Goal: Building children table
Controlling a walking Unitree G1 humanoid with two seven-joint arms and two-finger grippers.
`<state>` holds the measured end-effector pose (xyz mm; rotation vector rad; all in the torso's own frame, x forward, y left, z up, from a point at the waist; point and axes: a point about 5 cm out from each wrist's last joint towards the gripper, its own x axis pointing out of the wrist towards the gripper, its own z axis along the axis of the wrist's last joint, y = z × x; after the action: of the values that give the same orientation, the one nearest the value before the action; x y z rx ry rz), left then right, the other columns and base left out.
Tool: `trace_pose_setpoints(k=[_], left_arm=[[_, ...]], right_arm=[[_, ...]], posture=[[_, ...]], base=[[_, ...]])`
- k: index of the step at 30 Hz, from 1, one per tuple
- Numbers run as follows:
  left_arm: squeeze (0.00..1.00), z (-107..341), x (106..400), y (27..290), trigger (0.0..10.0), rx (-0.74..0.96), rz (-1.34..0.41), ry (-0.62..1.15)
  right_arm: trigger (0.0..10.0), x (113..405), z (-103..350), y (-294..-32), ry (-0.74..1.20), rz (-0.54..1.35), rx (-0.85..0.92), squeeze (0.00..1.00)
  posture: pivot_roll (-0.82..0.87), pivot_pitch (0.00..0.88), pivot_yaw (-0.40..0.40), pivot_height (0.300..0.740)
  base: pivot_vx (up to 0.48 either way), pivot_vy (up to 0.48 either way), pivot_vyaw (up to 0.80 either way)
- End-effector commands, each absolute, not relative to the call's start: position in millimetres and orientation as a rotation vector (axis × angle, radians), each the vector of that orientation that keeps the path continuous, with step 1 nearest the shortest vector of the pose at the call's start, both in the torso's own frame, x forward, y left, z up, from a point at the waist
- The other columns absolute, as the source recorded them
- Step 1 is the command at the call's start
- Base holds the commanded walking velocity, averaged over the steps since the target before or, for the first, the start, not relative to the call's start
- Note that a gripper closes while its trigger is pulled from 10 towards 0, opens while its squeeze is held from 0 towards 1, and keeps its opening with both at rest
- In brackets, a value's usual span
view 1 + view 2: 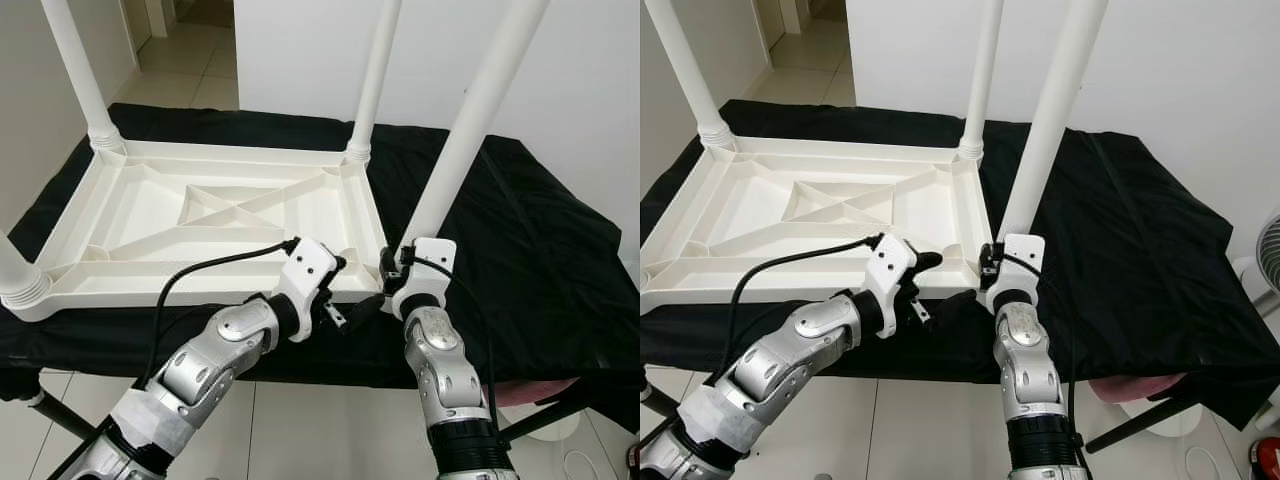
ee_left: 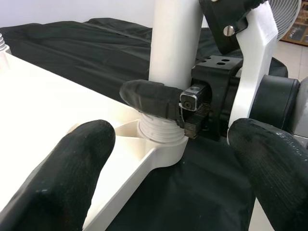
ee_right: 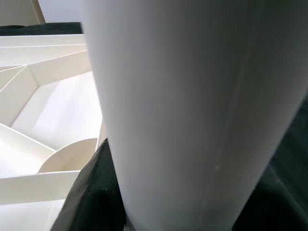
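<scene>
Right gripper [image 1: 392, 272] is clamped round the base of the near right leg [image 1: 470, 130], a smooth white plastic tube standing in the corner socket of the tabletop [image 1: 140, 215]. That tabletop lies upside down, ribbed with diagonal braces, on a black cloth [image 1: 530, 250] spread over a table; its near edge runs just ahead of both grippers. Left gripper [image 1: 345, 290] hovers spread at that same corner, gripping nothing. Three other legs stand at the remaining corners, and bare cloth stretches wide to the right.

From the left wrist, one rounded black finger [image 2: 151, 98] of the right gripper presses on the leg just above a threaded white collar [image 2: 161, 134].

From the right wrist, the leg [image 3: 192, 110] looms close, matte and round, beside the tabletop's ribs [image 3: 43, 72].
</scene>
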<state>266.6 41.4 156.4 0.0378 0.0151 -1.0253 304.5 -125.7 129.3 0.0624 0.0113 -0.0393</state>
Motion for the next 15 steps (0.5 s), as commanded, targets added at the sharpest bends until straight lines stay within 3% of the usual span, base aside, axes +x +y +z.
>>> trace_pose_setpoints(k=[1, 11, 13, 14, 15], left_arm=[[0.0, 156.6, 259.1, 35.6, 10.0, 0.05, -1.213, 0.017], [0.0, 157.4, 259.5, 35.5, 10.0, 0.053, -1.212, 0.013], [0.0, 157.2, 259.2, 35.4, 10.0, 0.053, -1.213, 0.014], [0.0, 157.0, 259.2, 35.2, 10.0, 0.053, -1.214, 0.015], [0.0, 157.0, 259.2, 35.2, 10.0, 0.053, -1.214, 0.015]], right_arm=[[10.0, 298.7, 121.2, -130.5, 0.045, -0.063, 0.058, 1.0], [10.0, 299.1, 127.6, -128.6, 0.023, 0.059, 0.084, 1.0], [10.0, 299.5, 127.7, -130.1, 0.021, 0.089, 0.077, 0.95], [10.0, 300.1, 127.1, -132.2, 0.023, 0.112, 0.069, 0.53], [10.0, 300.1, 127.1, -132.2, 0.023, 0.112, 0.069, 0.53]], posture=[[-0.05, 0.0, -0.069, 0.74], [-0.05, 0.0, -0.07, 0.74], [-0.05, 0.0, -0.071, 0.74], [-0.05, 0.0, -0.07, 0.74], [-0.05, 0.0, -0.07, 0.74]], base=[[0.0, 0.0, 0.0], [0.0, 0.0, 0.0], [0.0, 0.0, 0.0], [0.0, 0.0, 0.0], [0.0, 0.0, 0.0]])
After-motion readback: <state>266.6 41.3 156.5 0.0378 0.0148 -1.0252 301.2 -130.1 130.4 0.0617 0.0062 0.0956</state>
